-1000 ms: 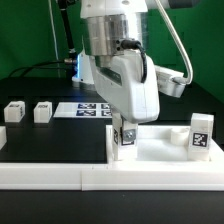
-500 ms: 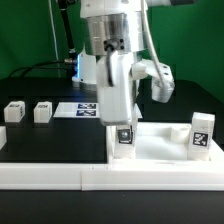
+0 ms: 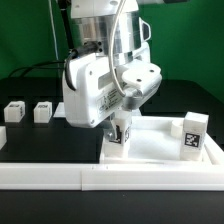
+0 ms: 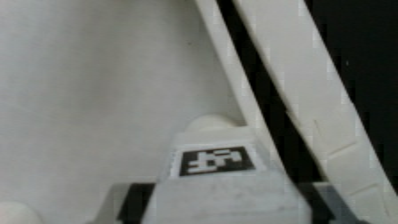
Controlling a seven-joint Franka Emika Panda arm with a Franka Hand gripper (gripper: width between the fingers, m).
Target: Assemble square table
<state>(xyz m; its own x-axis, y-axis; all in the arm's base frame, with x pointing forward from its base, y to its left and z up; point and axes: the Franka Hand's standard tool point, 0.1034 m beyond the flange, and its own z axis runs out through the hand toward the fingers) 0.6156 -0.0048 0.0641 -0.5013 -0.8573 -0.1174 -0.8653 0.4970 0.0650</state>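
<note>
Nearest, a long white border rail (image 3: pixel 60 176) edges the black table (image 3: pixel 50 142). Behind it lies the white plastic square slab (image 3: pixel 160 150). The gripper (image 3: pixel 120 128) pinches a small white tagged leg (image 3: pixel 121 137) near the slab's edge on the exterior view's left. A second blocky leg (image 3: pixel 192 135) stands upright at its right. Farther back rest a third leg (image 3: pixel 42 110) and a fourth leg (image 3: pixel 12 110).
</note>
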